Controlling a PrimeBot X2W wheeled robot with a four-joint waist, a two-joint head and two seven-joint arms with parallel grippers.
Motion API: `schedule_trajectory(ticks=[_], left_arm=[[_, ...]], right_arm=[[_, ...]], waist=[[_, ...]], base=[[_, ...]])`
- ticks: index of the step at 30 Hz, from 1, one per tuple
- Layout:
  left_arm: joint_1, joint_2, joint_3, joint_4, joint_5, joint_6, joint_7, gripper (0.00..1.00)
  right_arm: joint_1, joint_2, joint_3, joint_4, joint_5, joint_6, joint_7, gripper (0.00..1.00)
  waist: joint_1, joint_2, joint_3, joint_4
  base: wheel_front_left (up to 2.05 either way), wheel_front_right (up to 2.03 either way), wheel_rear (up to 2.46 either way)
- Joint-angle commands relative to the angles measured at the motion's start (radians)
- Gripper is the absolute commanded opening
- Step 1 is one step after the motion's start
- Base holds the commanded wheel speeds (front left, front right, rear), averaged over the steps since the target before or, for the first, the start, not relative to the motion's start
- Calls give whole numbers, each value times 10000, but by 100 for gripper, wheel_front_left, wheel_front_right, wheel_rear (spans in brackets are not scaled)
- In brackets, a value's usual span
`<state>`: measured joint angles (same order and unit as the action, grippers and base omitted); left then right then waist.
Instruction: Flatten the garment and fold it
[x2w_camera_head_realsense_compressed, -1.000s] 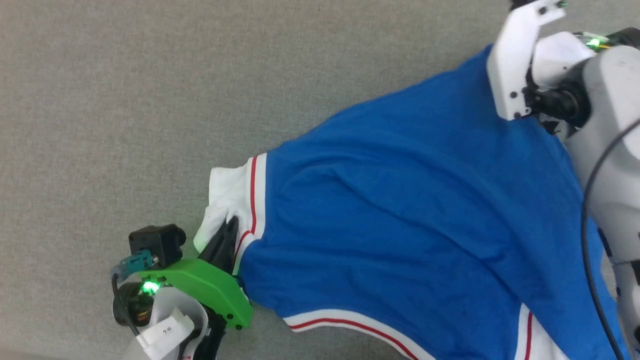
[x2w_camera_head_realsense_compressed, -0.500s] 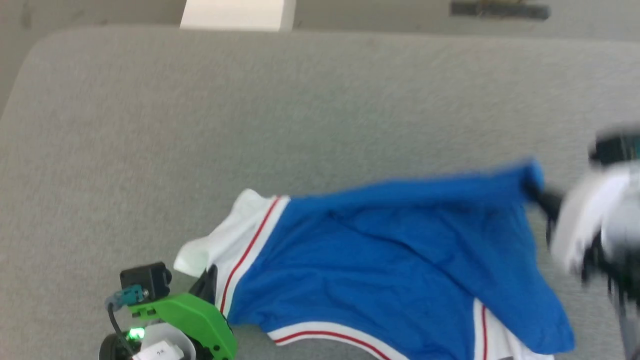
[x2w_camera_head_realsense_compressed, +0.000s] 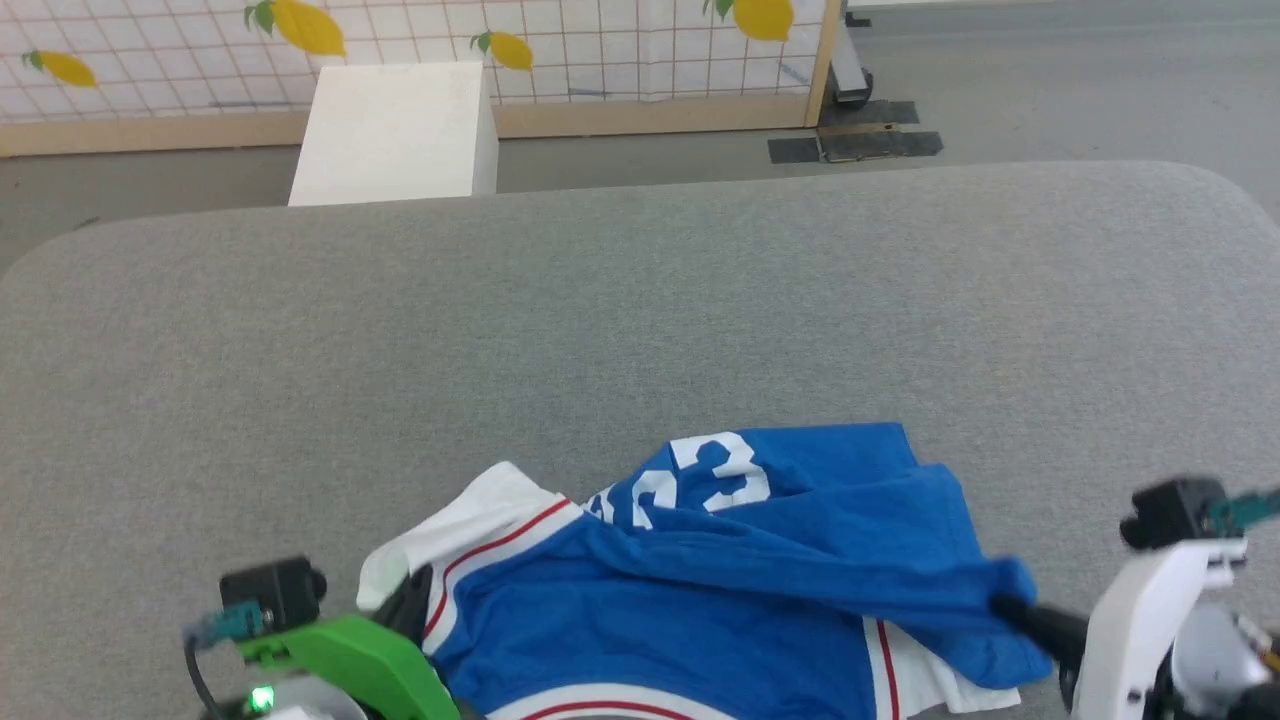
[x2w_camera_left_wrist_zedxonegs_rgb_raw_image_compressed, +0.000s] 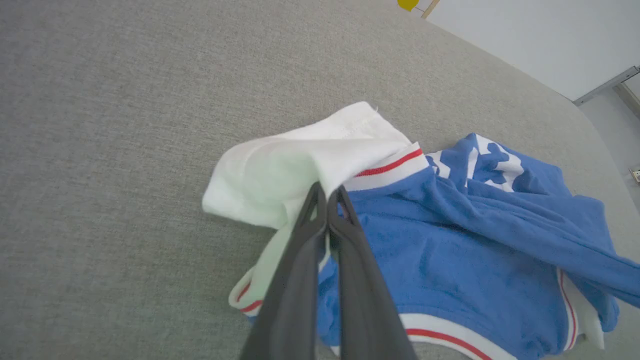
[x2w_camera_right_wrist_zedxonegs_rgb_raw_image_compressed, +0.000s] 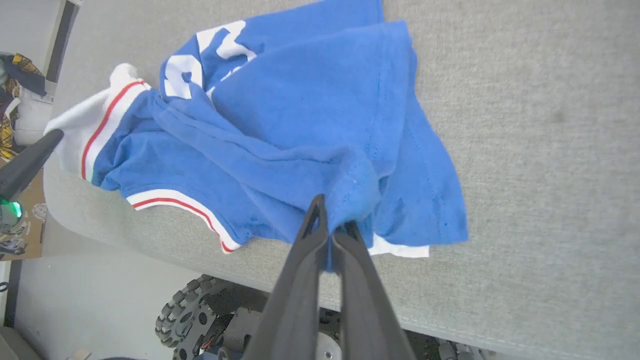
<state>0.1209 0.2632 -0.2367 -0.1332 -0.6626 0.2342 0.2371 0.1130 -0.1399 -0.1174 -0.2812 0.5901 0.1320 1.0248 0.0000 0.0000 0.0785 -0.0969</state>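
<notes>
The garment (x2w_camera_head_realsense_compressed: 720, 590) is a blue T-shirt with white sleeves, red-striped trim and a white number, lying bunched at the near edge of the grey table (x2w_camera_head_realsense_compressed: 640, 330). My left gripper (x2w_camera_head_realsense_compressed: 415, 605) is shut on its white sleeve at the lower left; in the left wrist view the left gripper (x2w_camera_left_wrist_zedxonegs_rgb_raw_image_compressed: 327, 197) pinches white cloth of the garment (x2w_camera_left_wrist_zedxonegs_rgb_raw_image_compressed: 450, 250). My right gripper (x2w_camera_head_realsense_compressed: 1005, 605) is shut on a blue hem corner at the lower right. In the right wrist view the right gripper (x2w_camera_right_wrist_zedxonegs_rgb_raw_image_compressed: 330, 220) holds a bunched blue fold of the garment (x2w_camera_right_wrist_zedxonegs_rgb_raw_image_compressed: 300, 115).
A white box (x2w_camera_head_realsense_compressed: 395, 135) stands beyond the table's far edge, before a tiled wall with lemon prints (x2w_camera_head_realsense_compressed: 300, 25). The table's near edge and my wheeled base (x2w_camera_right_wrist_zedxonegs_rgb_raw_image_compressed: 240, 320) show in the right wrist view.
The head camera has tilted up, bringing the far edge and the wall into view. My right gripper has swung from the far right to the near right, folding blue cloth over and baring the number.
</notes>
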Motion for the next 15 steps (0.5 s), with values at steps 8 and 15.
schedule_trajectory(ticks=[8, 15], left_arm=[[-3630, 1471, 401, -46, 162, -859, 1278, 0], [-8589, 2289, 277, 1718, 826, -1554, 2238, 0]], right_arm=[[-4128, -790, 25, 276, 566, -13, 904, 0], [-8605, -489, -401, 2169, -51, -13, 1113, 0]], waist=[[0, 0, 716, 107], [0, 0, 2029, 95]], base=[[0, 0, 0], [0, 0, 0]])
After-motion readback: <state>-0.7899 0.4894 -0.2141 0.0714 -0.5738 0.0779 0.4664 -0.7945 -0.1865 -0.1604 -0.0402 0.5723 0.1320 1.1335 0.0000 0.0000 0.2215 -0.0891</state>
